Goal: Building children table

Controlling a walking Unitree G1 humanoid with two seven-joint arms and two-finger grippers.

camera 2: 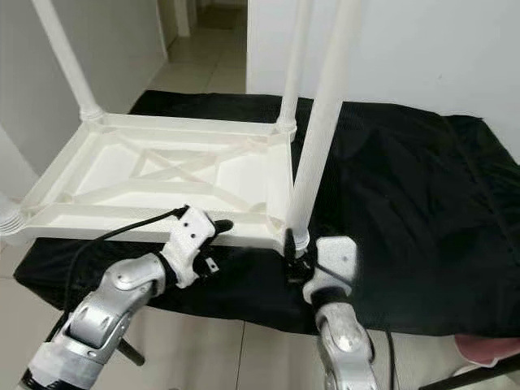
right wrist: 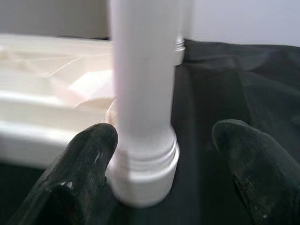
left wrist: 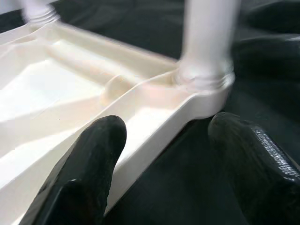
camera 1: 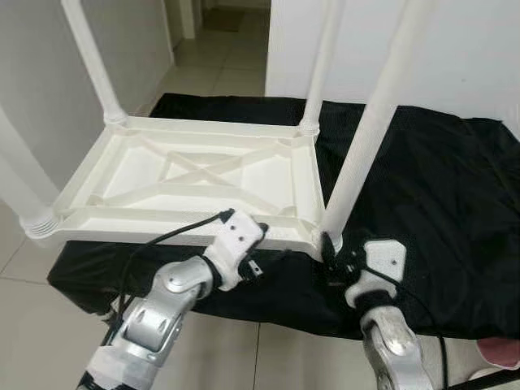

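Note:
A white plastic children's table (camera 1: 162, 231) lies upside down on a black cloth (camera 1: 439, 187), with its legs pointing up. The near right leg (camera 1: 366, 138) rises from the front right corner. My left gripper (left wrist: 164, 136) is open and straddles the table's front rim, one finger (left wrist: 93, 159) over the underside and the other (left wrist: 248, 159) outside above the cloth. My right gripper (right wrist: 164, 140) is open around the base collar of that near right leg (right wrist: 143, 93), a finger (right wrist: 89, 159) on each side. My right gripper (camera 1: 333, 253) sits just below the corner.
The cloth-covered platform ends just in front of my arms, with tiled floor (camera 1: 24, 325) below. A white wall (camera 1: 455, 49) stands behind on the right and a hallway (camera 1: 219, 49) opens behind the table. A pinkish object (camera 1: 500, 351) shows at the bottom right corner.

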